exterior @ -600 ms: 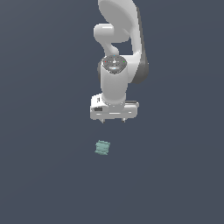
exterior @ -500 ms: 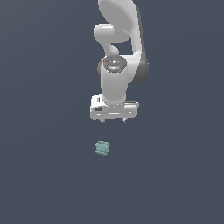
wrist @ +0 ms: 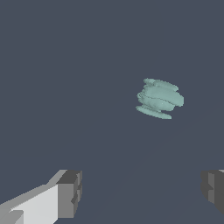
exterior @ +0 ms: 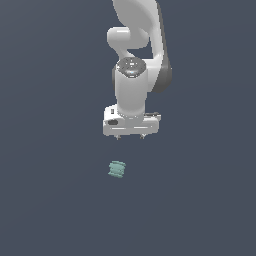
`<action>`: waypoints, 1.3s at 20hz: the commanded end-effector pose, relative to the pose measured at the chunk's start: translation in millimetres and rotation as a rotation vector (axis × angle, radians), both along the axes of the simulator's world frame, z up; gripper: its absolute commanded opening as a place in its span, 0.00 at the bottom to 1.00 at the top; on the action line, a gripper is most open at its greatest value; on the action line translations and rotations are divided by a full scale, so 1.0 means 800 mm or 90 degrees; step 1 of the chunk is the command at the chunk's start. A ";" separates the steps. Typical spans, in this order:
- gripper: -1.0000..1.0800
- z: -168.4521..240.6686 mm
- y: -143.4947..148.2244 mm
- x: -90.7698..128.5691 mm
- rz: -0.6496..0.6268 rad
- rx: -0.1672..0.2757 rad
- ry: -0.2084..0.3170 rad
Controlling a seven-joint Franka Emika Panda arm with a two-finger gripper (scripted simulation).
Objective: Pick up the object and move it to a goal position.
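Observation:
The object (exterior: 117,170) is a small pale teal-green ridged block lying on the dark grey floor. It also shows in the wrist view, the object (wrist: 159,99) well ahead of the fingers. My gripper (exterior: 130,136) hangs from the white arm, nearer the exterior view's top and slightly to its right of the block, apart from it. Its fingers (wrist: 70,193) stand wide apart with nothing between them, so the gripper (wrist: 142,190) is open.
The white arm (exterior: 135,65) rises behind the gripper toward the exterior view's top. Around the block is only the plain dark grey floor (exterior: 50,190).

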State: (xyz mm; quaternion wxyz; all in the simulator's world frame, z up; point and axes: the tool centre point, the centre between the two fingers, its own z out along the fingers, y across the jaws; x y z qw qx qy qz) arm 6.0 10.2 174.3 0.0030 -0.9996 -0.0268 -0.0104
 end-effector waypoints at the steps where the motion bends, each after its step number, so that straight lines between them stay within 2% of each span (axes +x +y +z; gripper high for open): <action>1: 0.96 0.000 0.000 0.000 0.001 0.000 0.000; 13: 0.96 -0.009 -0.005 0.011 0.077 -0.005 0.002; 26: 0.96 -0.033 -0.020 0.037 0.278 -0.014 0.008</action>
